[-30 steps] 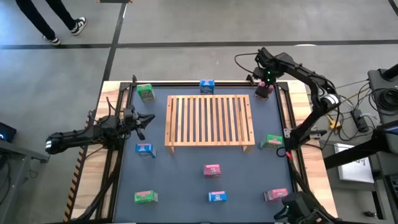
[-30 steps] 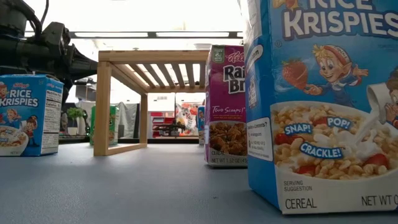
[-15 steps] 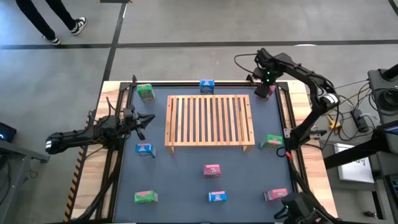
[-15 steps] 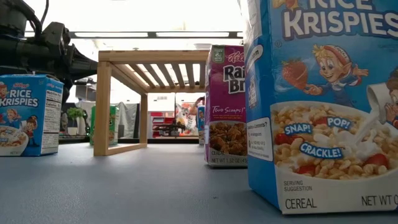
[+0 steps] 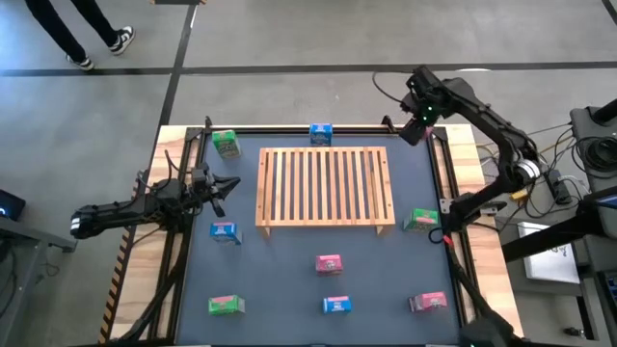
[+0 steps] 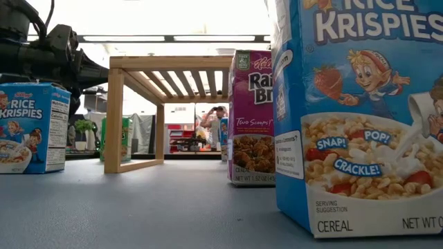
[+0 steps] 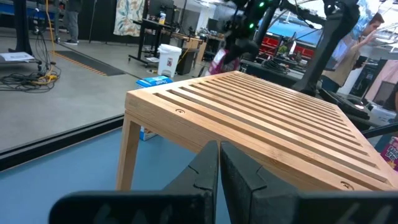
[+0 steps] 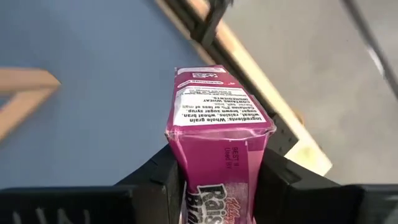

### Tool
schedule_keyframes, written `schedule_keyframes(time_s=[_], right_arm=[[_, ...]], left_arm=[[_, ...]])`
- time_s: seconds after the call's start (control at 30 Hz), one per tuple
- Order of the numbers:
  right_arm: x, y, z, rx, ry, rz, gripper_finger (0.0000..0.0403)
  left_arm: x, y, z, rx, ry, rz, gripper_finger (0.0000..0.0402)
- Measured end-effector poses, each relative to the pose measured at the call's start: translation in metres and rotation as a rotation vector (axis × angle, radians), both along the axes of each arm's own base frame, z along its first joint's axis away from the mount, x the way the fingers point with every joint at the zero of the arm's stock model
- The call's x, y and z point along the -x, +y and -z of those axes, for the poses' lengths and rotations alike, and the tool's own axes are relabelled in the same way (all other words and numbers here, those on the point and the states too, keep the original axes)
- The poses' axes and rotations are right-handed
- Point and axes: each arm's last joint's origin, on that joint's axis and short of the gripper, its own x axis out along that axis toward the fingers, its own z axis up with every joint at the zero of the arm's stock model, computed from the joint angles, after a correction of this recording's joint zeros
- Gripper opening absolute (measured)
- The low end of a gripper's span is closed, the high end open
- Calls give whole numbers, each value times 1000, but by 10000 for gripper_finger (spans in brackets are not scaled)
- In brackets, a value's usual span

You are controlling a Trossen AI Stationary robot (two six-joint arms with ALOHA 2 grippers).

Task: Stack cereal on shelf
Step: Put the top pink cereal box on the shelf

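My right gripper [image 5: 415,129] hangs over the table's far right corner, shut on a pink cereal box [image 8: 217,118]. The wooden slatted shelf [image 5: 325,185] stands on its legs mid-table. Other cereal boxes stand around it on the table: green [image 5: 226,144], blue [image 5: 321,133], blue [image 5: 224,231], pink [image 5: 329,263], green [image 5: 421,219] and several along the near edge. My left gripper [image 5: 229,183] waits shut, left of the shelf, pointing at it [image 7: 219,155]. My right gripper pinches the pink box between its two fingers [image 8: 163,175], one on each of two opposite faces, at the box's upper part. The printed end of the box sticks out beyond the fingers. The box is lifted clear above the table's corner.
A black rail frame [image 5: 445,183] borders the blue table top, with wooden margins outside it. In the low view a large blue box [image 6: 360,117] and a pink box [image 6: 250,117] stand close to the camera. A person's legs [image 5: 72,34] show on the floor beyond the far left.
My right gripper has gone up and slightly toward the far edge at the far right corner, taking the pink box with it off the table. My left arm has kept still.
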Motion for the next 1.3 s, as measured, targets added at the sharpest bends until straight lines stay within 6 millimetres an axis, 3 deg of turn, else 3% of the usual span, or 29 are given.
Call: schedule_keyframes(time_s=[0.27, 0.53, 0.93, 1.3], right_arm=[[-4, 43, -50, 107, -203, -114, 132], [-24, 81, -90, 145, -347, -276, 133], [-65, 110, -117, 74, -319, -479, 132], [-103, 102, -113, -59, -172, -530, 135]], left_arm=[[0, 0, 0, 0, 0, 0, 0], [0, 0, 0, 0, 0, 0, 0], [0, 0, 0, 0, 0, 0, 0], [0, 0, 0, 0, 0, 0, 0]])
